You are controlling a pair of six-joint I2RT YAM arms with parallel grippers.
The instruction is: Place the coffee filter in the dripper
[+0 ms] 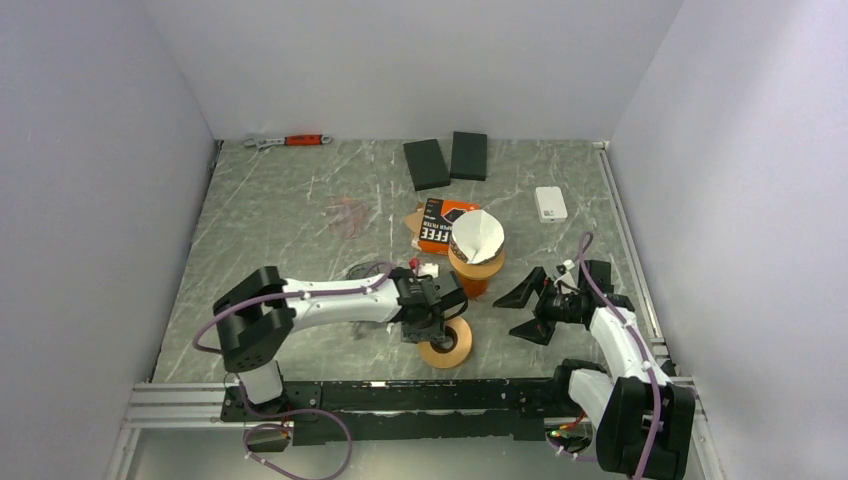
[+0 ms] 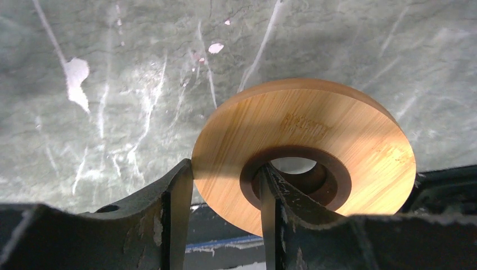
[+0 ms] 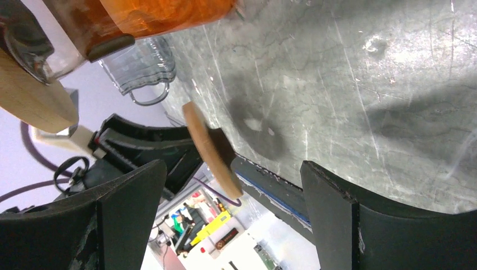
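A white paper coffee filter stands open in the orange glass dripper at mid table. The dripper's orange body also shows in the right wrist view. My left gripper is shut on a wooden ring in front of the dripper, one finger through the ring's hole and the other on its outer rim. The ring shows edge-on and tilted in the right wrist view. My right gripper is open and empty, right of the dripper and pointing at the ring.
An orange filter box lies behind the dripper. Two black blocks and a white device lie further back. A red-handled wrench is at the back left. A clear glass vessel stands left of the dripper. The front rail runs below.
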